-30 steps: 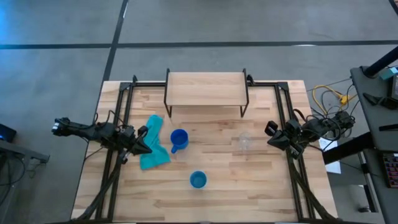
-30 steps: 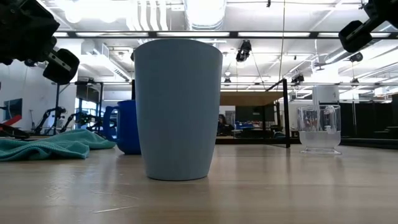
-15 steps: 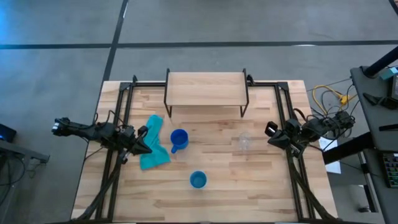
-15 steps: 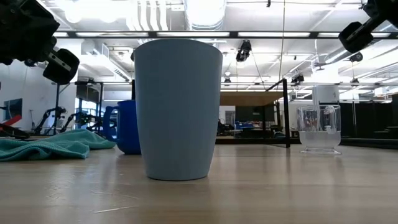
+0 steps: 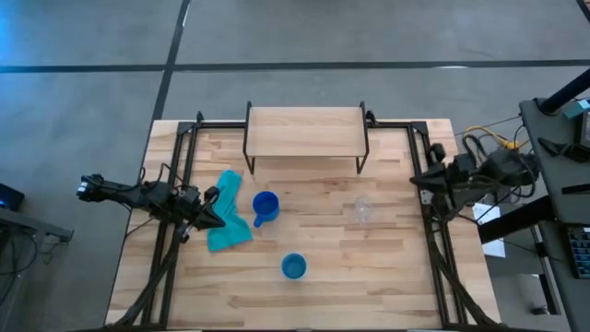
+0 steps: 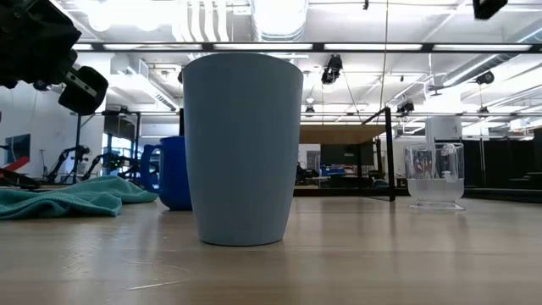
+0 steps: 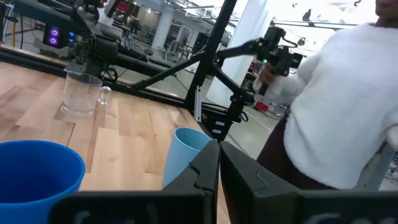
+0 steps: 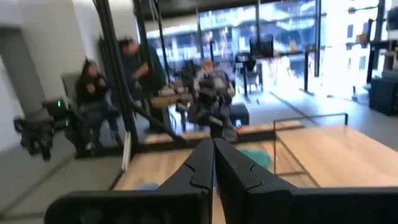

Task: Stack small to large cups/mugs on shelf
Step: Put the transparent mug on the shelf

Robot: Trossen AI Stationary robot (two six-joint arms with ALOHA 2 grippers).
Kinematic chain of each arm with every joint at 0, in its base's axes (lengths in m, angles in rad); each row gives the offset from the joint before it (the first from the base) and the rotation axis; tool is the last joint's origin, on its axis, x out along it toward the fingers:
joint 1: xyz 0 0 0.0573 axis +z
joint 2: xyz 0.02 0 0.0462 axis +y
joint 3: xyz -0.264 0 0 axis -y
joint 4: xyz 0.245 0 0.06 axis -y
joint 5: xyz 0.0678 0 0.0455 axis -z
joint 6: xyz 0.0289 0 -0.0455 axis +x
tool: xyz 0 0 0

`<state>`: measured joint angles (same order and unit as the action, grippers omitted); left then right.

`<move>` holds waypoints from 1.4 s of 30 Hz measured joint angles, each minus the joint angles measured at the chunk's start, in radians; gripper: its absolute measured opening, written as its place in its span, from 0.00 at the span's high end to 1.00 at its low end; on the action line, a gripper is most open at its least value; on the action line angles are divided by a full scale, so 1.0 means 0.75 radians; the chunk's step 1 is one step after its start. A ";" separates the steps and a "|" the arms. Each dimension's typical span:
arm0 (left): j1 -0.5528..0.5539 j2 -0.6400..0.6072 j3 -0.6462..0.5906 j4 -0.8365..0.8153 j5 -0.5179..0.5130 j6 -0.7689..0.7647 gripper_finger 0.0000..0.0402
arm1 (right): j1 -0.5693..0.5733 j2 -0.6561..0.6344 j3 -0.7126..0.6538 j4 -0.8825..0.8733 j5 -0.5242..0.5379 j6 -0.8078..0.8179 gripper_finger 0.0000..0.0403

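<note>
Your wooden table [image 5: 369, 277] carries everything, with black frame rails running down both its sides. At its far edge stands the shelf [image 5: 304, 131], a light board on thin black legs, and its top is bare. None of the three vessels sits on it.

Left of centre you have the teal cloth [image 5: 227, 214], crumpled, lying between the left arm and the dark blue mug [image 5: 265, 207]. The cloth's edge comes just beside the mug but you cannot tell whether they touch. The mug stands upright in front of the shelf's left legs, its handle pointing toward the near edge.

The lighter blue cup [image 5: 293, 266] stands upright nearer the front edge, well apart from the mug. In the low view it fills the middle and hides part of the shelf behind it.

The clear glass cup [image 5: 363, 210] stands upright right of centre, between the mug and the right arm, faint against the wood.

Your left gripper [image 5: 215, 216] hangs over the cloth's left edge, fingers pressed together, holding nothing. Your right gripper [image 5: 416, 177] is raised over the table's right rail, near the shelf's right legs, fingers also pressed together and empty.

Beyond the table, the left wrist view shows a person in a white sleeve [image 7: 348, 106].
</note>
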<state>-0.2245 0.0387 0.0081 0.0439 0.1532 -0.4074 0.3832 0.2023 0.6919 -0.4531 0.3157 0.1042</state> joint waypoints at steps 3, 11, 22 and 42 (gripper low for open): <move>0.000 0.000 0.000 0.000 0.000 0.000 1.00 | 0.000 0.083 0.148 -0.181 0.000 0.000 0.98; 0.000 0.000 0.000 0.000 0.000 0.000 1.00 | 0.000 0.244 0.372 -0.344 0.000 -0.104 0.98; 0.001 0.000 0.000 -0.002 -0.021 0.256 1.00 | 0.000 0.386 0.525 -0.338 0.000 -0.131 0.98; 0.001 0.003 0.000 0.048 -0.287 0.516 1.00 | 0.001 0.651 0.567 -0.264 0.000 0.157 0.98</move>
<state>-0.2237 0.0410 0.0078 0.0799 -0.0620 -0.0207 0.3836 0.6907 1.1174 -0.6508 0.3157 0.2219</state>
